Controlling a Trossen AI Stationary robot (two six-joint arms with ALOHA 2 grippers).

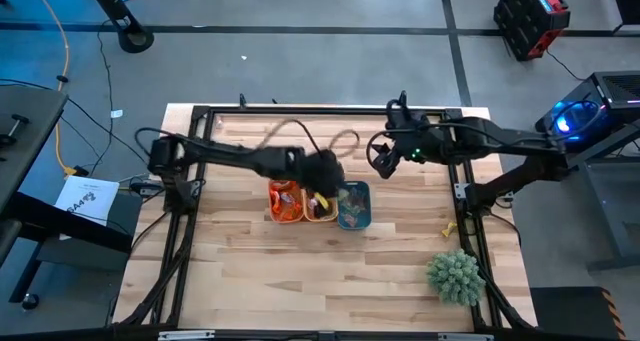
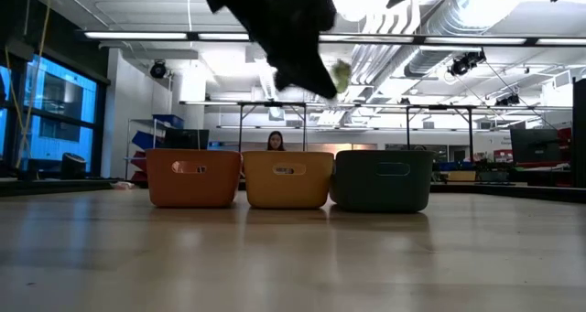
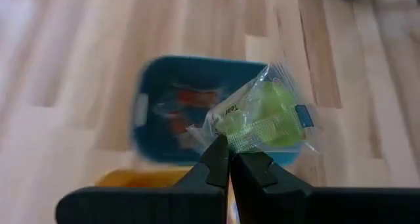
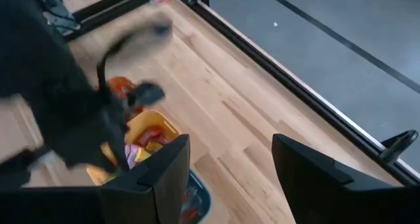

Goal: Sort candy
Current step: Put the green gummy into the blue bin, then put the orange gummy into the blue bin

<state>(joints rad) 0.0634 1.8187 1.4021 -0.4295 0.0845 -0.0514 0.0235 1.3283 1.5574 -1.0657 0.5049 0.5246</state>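
Observation:
My left gripper (image 3: 230,159) is shut on a green sweet in a clear wrapper (image 3: 266,119) and hangs in the air over the teal tray (image 3: 151,112). In the low view the sweet (image 2: 341,72) shows high above the trays. The orange tray (image 1: 285,202), yellow tray (image 1: 320,204) and teal tray (image 1: 355,204) stand side by side mid-table with candy inside. One yellow candy (image 1: 450,226) lies on the table to the right. My right gripper (image 4: 230,171) is open, in the air beyond the trays toward the far right (image 1: 380,153). My left gripper pinches the clear wrapper by its edge (image 3: 226,135) between its two fingertips, coming from above at a slant. The sweet is lifted clear and sticks out past the fingertips above the teal tray.
A spiky green plant ball (image 1: 455,276) sits near the table's near right corner. Black frame rails (image 1: 200,116) run along the table's far and side edges. Bare wood lies on the near side of the trays. A person (image 2: 275,141) shows far behind the table.

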